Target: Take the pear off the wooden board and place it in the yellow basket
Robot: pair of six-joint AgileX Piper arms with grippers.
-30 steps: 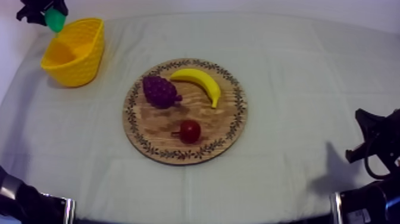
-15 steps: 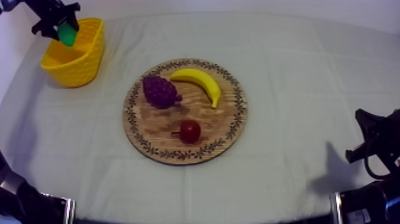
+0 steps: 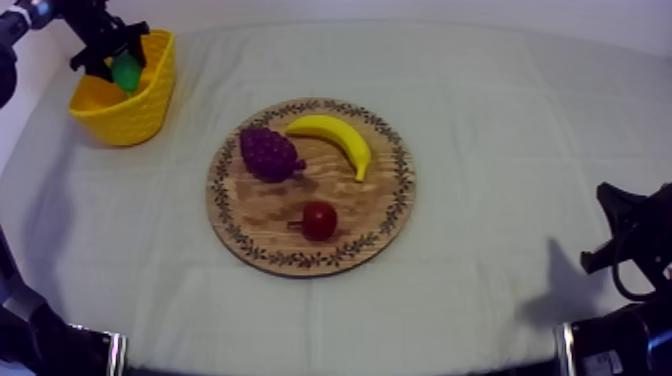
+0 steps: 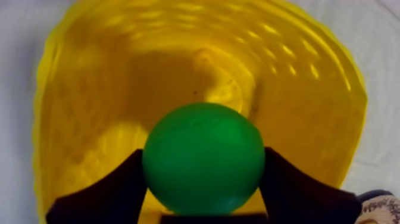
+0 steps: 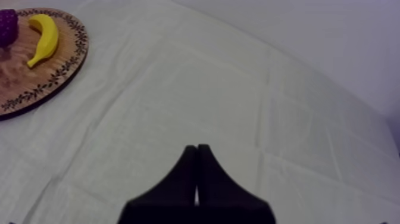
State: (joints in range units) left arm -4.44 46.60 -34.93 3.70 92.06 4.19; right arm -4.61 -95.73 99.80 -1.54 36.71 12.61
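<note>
My left claw point(image 4: 203, 179) grips the pear point(image 4: 203, 149) over the yellow basket point(image 4: 315, 89); pickup done, only release remains, I judge; right claw point(image 5: 197, 156) closed on nothing.

We see the table point(image 3: 500, 120) under a grey-white cloth | our landmark, the round wooden board point(image 3: 398, 190), lies flat on it | yellow basket point(image 3: 125, 115) stands well apart, beyond the board's far-left side

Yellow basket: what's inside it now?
Bare yellow wall and floor of the basket show around the pear held in the left tool; the floor under the pear is covered.
</note>
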